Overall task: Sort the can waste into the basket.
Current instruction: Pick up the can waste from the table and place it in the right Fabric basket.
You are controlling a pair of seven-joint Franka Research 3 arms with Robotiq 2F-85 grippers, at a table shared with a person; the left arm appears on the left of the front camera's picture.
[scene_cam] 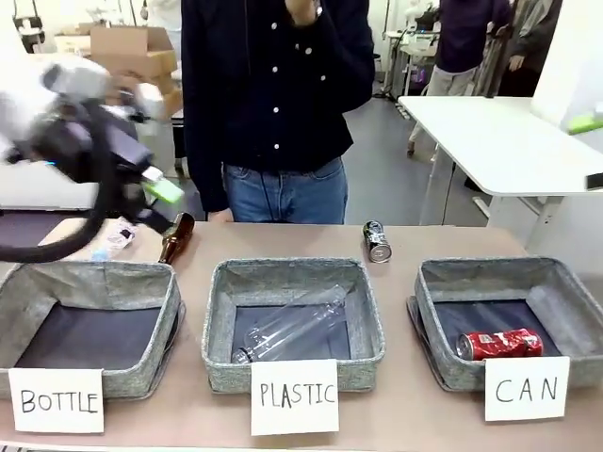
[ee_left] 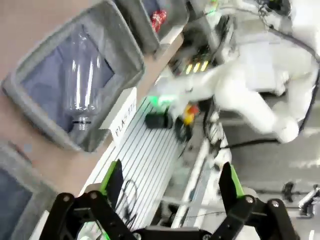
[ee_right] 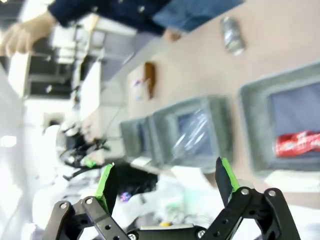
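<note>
Left gripper (scene_cam: 160, 188) hangs open and empty above the table's left end, near a brown bottle (scene_cam: 176, 237). Further right, the black can (scene_cam: 377, 241) lies behind the baskets. Red can (scene_cam: 499, 344) is already inside the basket (scene_cam: 443, 282). Right gripper (ee_right: 165, 182) is also open, holding nothing. Risk, I think: the lying can rolls away if a finger pushes it.
</note>
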